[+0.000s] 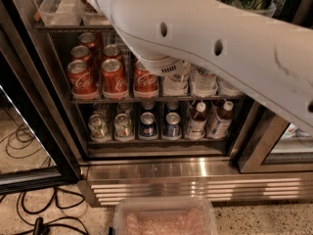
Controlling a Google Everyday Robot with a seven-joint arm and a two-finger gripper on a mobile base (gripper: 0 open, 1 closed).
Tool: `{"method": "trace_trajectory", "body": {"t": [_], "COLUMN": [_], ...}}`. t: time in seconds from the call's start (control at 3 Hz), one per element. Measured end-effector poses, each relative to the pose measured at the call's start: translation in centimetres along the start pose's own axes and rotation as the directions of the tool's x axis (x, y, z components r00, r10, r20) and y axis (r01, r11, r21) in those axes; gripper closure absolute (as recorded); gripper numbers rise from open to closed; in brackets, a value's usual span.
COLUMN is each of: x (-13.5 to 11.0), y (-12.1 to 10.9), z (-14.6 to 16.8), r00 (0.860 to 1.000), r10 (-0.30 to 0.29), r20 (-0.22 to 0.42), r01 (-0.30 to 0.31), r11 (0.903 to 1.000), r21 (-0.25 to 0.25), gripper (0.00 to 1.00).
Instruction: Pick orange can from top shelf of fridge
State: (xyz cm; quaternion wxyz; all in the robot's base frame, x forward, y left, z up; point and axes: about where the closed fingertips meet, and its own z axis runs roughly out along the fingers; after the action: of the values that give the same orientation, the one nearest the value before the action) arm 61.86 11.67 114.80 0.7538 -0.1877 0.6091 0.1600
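Orange can is out of sight. My hand is off-frame above the top shelf point(68, 28), so I cannot tell its opening. I'd advance slowly, avoiding the tubs point(57, 8).

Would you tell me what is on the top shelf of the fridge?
A clear tub at the left end of the top shelf. Green stalks in clear tubs at the right end. The white arm covers most of the rest; neither the orange can nor the gripper shows.

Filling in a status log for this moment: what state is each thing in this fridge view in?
fridge: door open.
red cola cans: upright on the middle rack.
bottles: upright, capped.
arm: stretched across toward the top shelf.
gripper: out of view past the top edge.
orange can: not visible.
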Motion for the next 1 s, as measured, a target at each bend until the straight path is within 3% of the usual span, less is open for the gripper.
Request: {"method": "trace_trajectory", "body": {"t": [0.33, 0.67, 1.0], "x": [-1.0, -2.2, -0.8], "y": [-1.9, -2.2, -2.3], "z": [-2.5, -3.5, -4.9], "r00": [0.998, 0.987, 0.958], "r10": [0.057, 0.155, 0.264], "r20": [-0.016, -0.043, -0.113], "r01": [-0.058, -0.159, -0.283], "r11": [0.9976, 0.9789, 0.9319], "r21": [-0.037, -0.128, -0.226], "gripper": [1.00, 1.00, 1.00]}}
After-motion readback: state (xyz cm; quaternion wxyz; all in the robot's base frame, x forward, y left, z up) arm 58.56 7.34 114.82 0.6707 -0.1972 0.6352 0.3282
